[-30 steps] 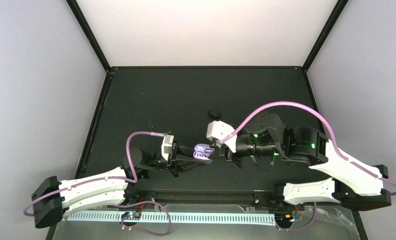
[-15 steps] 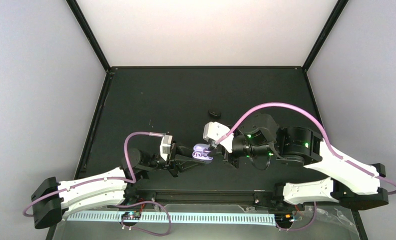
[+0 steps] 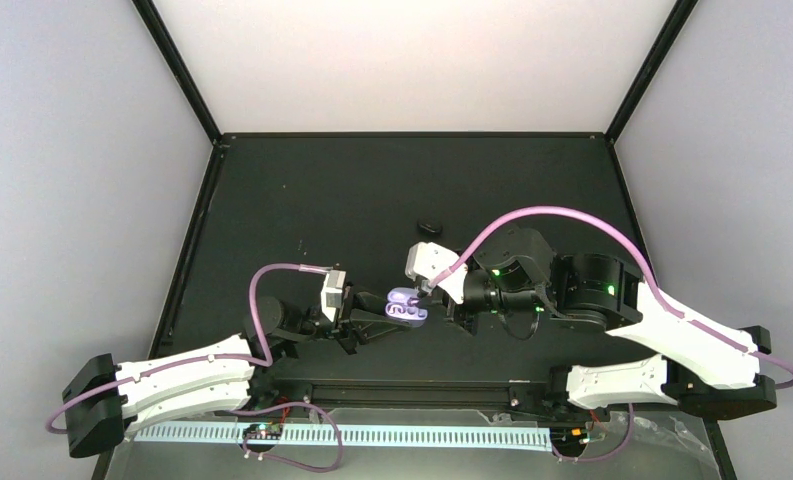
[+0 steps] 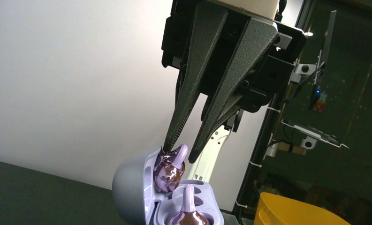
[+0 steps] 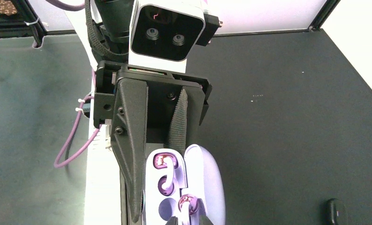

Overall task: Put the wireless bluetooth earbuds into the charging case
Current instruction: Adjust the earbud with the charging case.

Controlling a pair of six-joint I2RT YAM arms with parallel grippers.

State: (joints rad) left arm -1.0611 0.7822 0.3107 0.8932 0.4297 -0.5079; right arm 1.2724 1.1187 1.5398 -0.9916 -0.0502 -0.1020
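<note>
A small pink mark on the white camera housing above the left gripper is too small to read; the black table ends in a black frame at its far and side edges, with pale walls behind, and most of its dark surface toward the far edge lies open; a small black oval object rests there, apart from both arms and beyond the right wrist; both grippers meet in the near half of the table, close to the rail at the near edge. The left gripper is clamped on the small rounded lavender plastic charging case, one finger on each flank, its hinged lid open to the side and its tray facing up; one tiny lilac-purple plastic earbud sits in the socket nearer the left gripper's palm. The right gripper points down from above with its jaws drawn nearly together, on either side of the second lilac-purple earbud's stem; that bud is at the tray's edge beside the lid, touching the case; whether it is seated cannot be told.
</note>
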